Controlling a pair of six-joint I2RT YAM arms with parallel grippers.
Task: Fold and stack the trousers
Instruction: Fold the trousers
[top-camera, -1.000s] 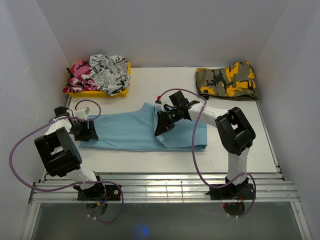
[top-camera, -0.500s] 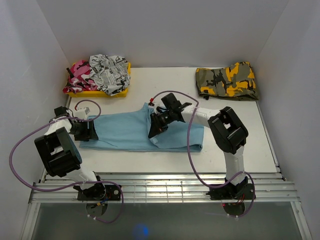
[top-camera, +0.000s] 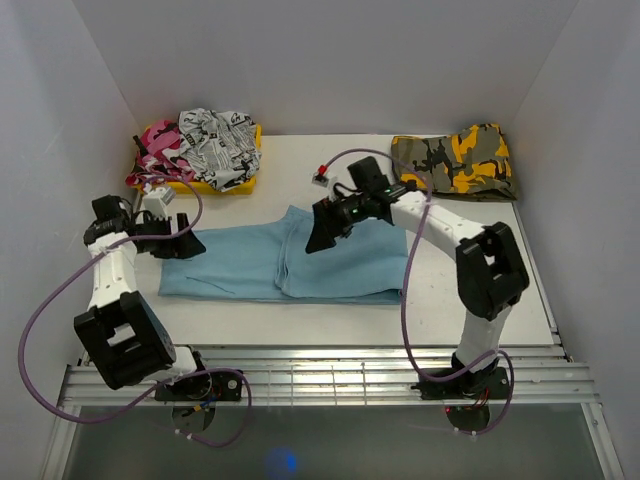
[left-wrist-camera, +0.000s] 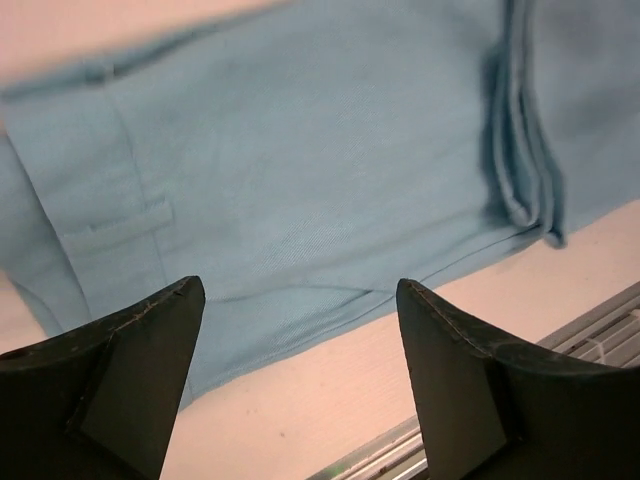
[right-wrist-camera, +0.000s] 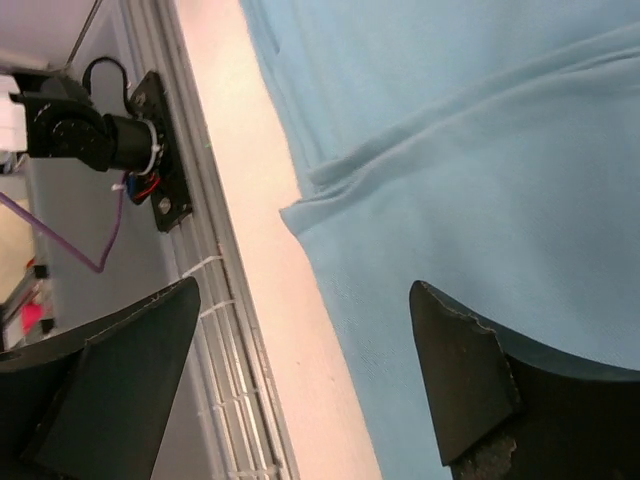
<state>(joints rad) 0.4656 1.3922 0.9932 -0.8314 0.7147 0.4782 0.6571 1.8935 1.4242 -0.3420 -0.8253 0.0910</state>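
The light-blue trousers (top-camera: 240, 265) lie flat on the white table, folded over on themselves, with the free edge of the upper layer (top-camera: 283, 255) near the middle. My left gripper (top-camera: 185, 245) hovers over their left end, open and holding nothing. In the left wrist view the cloth (left-wrist-camera: 300, 150) spreads below the open left gripper (left-wrist-camera: 300, 380). My right gripper (top-camera: 318, 238) hangs above the folded layer, open and empty. The right wrist view shows the trousers (right-wrist-camera: 480, 150) and their front edge beneath the open right gripper (right-wrist-camera: 300, 380).
A yellow tray (top-camera: 240, 182) at the back left holds a pink camouflage garment (top-camera: 158, 150) and a white printed one (top-camera: 218, 140). A folded camouflage garment (top-camera: 455, 160) lies at the back right. Metal rails (top-camera: 320, 375) run along the table's near edge.
My right gripper carried the cloth leftward, let it go and rose back to the right, open. My left gripper opened wider and lifted off the left end of the trousers.
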